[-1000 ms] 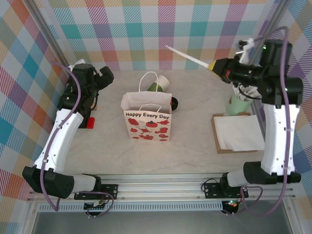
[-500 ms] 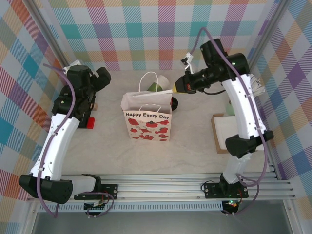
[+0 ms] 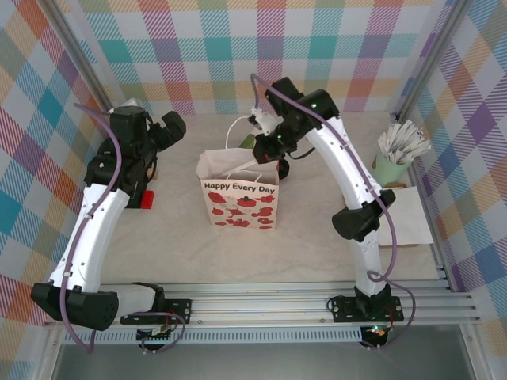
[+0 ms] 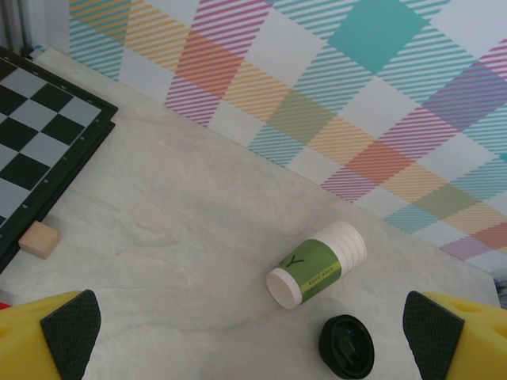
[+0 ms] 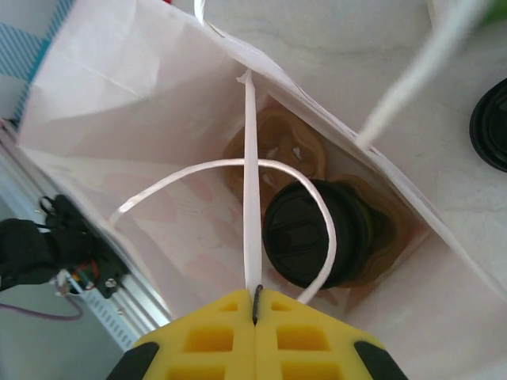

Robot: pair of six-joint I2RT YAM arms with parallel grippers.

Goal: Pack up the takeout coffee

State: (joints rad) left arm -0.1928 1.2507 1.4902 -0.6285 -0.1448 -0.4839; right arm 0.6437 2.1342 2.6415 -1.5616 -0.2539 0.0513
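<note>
On the marbled worktop [image 3: 317, 229] we see the paper gift bag [image 3: 239, 198] standing upright, mouth open. The left pincer [image 4: 252, 332] hangs spread wide and empty over the far worktop. The right pincer [image 5: 257, 297], above the bag, is clamped tight on a thin white stick [image 5: 250, 182], perhaps a stirrer, reaching down inside. The takeout coffee [image 5: 305, 233] sits upright on the bag's floor.

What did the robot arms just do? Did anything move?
The right arm swung left, from beside the cup of sticks to above the paper bag. The right fingers stayed shut on the thin white stick, now over the open bag where the lidded coffee cup sits. The left fingers stayed open, and the bag and stacked cups did not move.
</note>
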